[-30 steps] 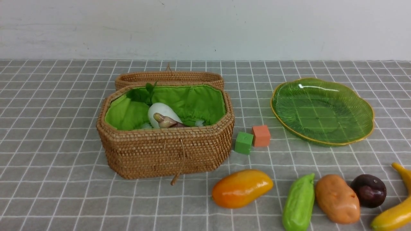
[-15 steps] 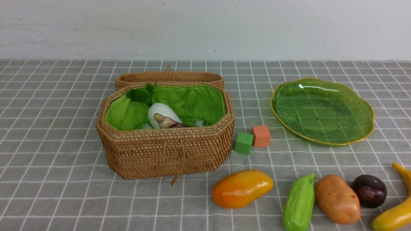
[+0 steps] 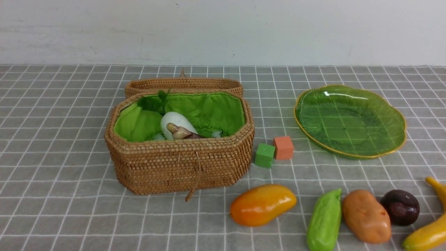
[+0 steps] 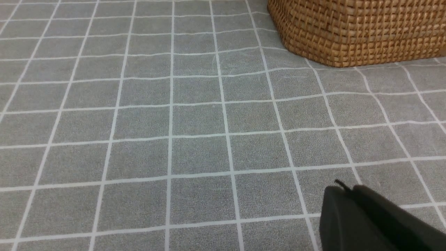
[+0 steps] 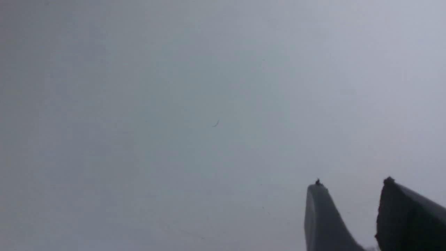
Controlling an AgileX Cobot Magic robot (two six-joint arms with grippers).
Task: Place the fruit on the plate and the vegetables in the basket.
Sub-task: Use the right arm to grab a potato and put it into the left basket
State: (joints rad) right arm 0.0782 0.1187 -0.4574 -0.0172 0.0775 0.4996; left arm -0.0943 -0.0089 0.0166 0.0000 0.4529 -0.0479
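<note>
The large tan woven rattan basket (image 3: 181, 164) is the only task thing that your left wrist camera sees: one corner of it stands beyond the left gripper (image 4: 348, 191), well apart from it. This gripper hangs low over the grey checked tablecloth (image 4: 195, 118), and its black jaws are pressed together on nothing.

In the front view you see neither arm. There the basket stands at the left, its long axis running left to right, with the woven lid (image 3: 183, 83) open behind it. Inside it the white oblong radish (image 3: 176, 122) points its green leaves to the far left, and the stem end of the dark purple eggplant (image 3: 179, 131) lies against it.

Just right of the basket stand a small green cube (image 3: 264, 155) and a small orange cube (image 3: 283, 147), touching. Further right and back lies the translucent green glass plate (image 3: 350, 120).

In the near row, the orange-yellow oval mango (image 3: 263, 204) lies almost left to right. The light green pointed gourd (image 3: 324, 220) points away from you. The brown-orange potato (image 3: 366, 216) lies diagonally just beside it and touches the round dark purple fruit (image 3: 400, 207). The curved yellow banana (image 3: 430, 223) is cut by the right edge.

Your right wrist camera gives only blurred grey. The right gripper (image 5: 352, 184) has its jaws apart and holds nothing; how far the fruit is from it you cannot tell.
</note>
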